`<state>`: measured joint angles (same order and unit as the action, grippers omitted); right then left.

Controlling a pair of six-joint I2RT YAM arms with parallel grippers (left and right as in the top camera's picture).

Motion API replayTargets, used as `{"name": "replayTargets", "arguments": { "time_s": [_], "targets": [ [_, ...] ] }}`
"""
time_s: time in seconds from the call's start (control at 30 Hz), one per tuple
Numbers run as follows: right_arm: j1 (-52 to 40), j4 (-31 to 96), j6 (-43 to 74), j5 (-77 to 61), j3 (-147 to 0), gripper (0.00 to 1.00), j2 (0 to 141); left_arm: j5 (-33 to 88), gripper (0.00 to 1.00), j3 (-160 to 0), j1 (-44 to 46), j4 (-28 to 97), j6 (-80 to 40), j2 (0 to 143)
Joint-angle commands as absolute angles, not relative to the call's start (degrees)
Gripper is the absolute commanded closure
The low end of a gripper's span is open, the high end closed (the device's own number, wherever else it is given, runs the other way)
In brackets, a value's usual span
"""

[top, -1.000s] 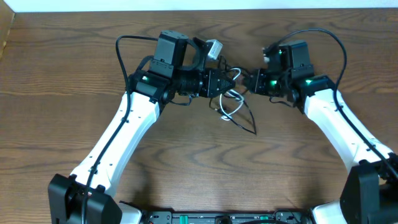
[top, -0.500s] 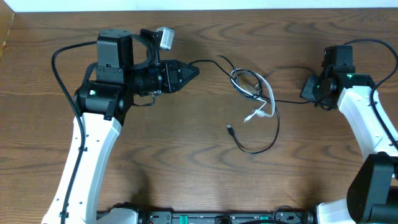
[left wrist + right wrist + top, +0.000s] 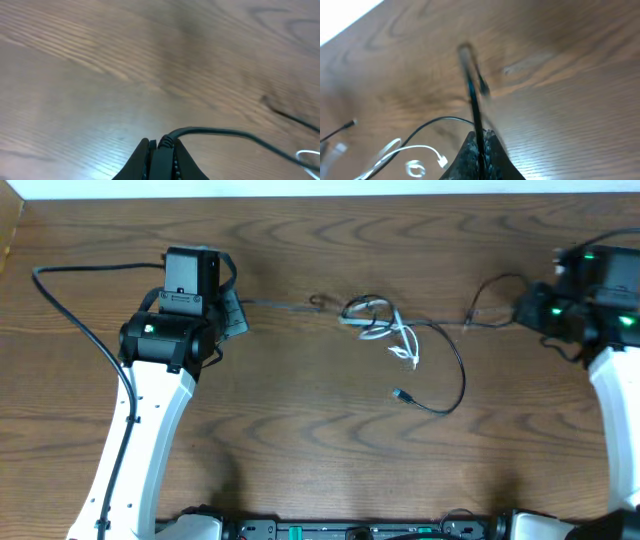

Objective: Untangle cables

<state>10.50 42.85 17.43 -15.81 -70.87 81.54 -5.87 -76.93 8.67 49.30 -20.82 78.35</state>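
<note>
A thin black cable (image 3: 455, 365) runs across the table from my left gripper (image 3: 236, 316) through a small tangle to my right gripper (image 3: 524, 311). A white cable (image 3: 398, 335) is looped into that tangle at mid table. One black plug end (image 3: 399, 393) lies loose in front of the tangle. In the left wrist view my left gripper (image 3: 160, 146) is shut on the black cable's plug end (image 3: 220, 132). In the right wrist view my right gripper (image 3: 481, 137) is shut on the black cable (image 3: 471, 97), and the white cable (image 3: 415, 149) lies at the lower left.
The brown wooden table (image 3: 300, 440) carries only the cables. A thick black arm wire (image 3: 70, 305) loops out to the left of the left arm. The table's far edge (image 3: 320, 196) meets a white wall.
Both arms have swung outward, left gripper to the left and right gripper to the right. The black cable is drawn out much straighter and the tangle has tightened and shifted toward the table's far side.
</note>
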Motion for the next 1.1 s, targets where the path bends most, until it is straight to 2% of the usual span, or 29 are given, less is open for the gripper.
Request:
{"name": "replayTargets", "arguments": {
  "time_s": [0.0, 0.07, 0.13, 0.27, 0.3, 0.37, 0.4, 0.53, 0.77, 0.83, 0.9, 0.93, 1.0, 1.07],
  "targets": [
    [10.9, 43.0, 16.6, -21.2, -71.7, 0.99, 82.5, -3.6, 0.87, -77.3, 8.1, 49.6, -18.3, 79.4],
    [9.5, 43.1, 16.4, -22.6, -71.7, 0.99, 83.3, 5.7, 0.83, -77.3, 8.2, 49.5, -14.5, 80.3],
    [6.7, 43.2, 15.8, -22.9, -71.7, 0.99, 84.3, 17.0, 0.72, -77.3, 8.7, 49.5, -9.3, 82.1],
    [4.5, 42.9, 16.7, -21.3, -71.7, 0.99, 85.7, 18.4, 0.59, -77.3, 10.1, 50.0, -7.2, 85.3],
    [4.5, 42.6, 16.7, -21.4, -71.7, 0.99, 86.3, 18.4, 0.53, -77.3, 10.1, 50.0, -7.3, 86.4],
    [4.5, 42.5, 16.7, -21.4, -71.7, 0.87, 87.3, 18.4, 0.44, -77.3, 10.1, 49.6, -7.2, 88.8],
    [4.5, 42.5, 16.6, -21.3, -71.7, 0.78, 87.9, 18.4, 0.44, -77.3, 10.1, 48.9, -7.2, 90.2],
    [4.6, 42.2, 15.6, -21.3, -71.7, 0.62, 88.3, 15.3, 0.44, -77.3, 10.4, 47.1, -9.4, 97.1],
    [4.5, 42.0, 15.2, -21.5, -71.7, 0.55, 88.3, 13.7, 0.45, -77.3, 12.0, 42.6, -18.3, 108.8],
    [4.4, 42.0, 15.2, -21.6, -71.7, 0.54, 88.3, 13.6, 0.49, -77.3, 12.7, 40.6, -18.3, 110.8],
    [4.3, 42.0, 15.2, -21.6, -71.7, 0.53, 88.3, 13.6, 0.61, -77.3, 12.9, 39.3, -19.7, 112.5],
    [4.3, 42.0, 15.2, -21.6, -71.7, 0.53, 88.3, 13.6, 0.74, -77.3, 13.0, 38.9, -20.8, 113.2],
    [4.2, 41.9, 15.2, -22.0, -71.7, 0.53, 88.3, 13.4, 0.92, -77.3, 13.0, 38.6, -20.9, 113.5],
    [3.9, 41.6, 15.2, -23.6, -71.7, 0.52, 88.3, 12.8, 0.93, -77.4, 13.0, 38.3, -20.7, 113.3]
  ]
}}
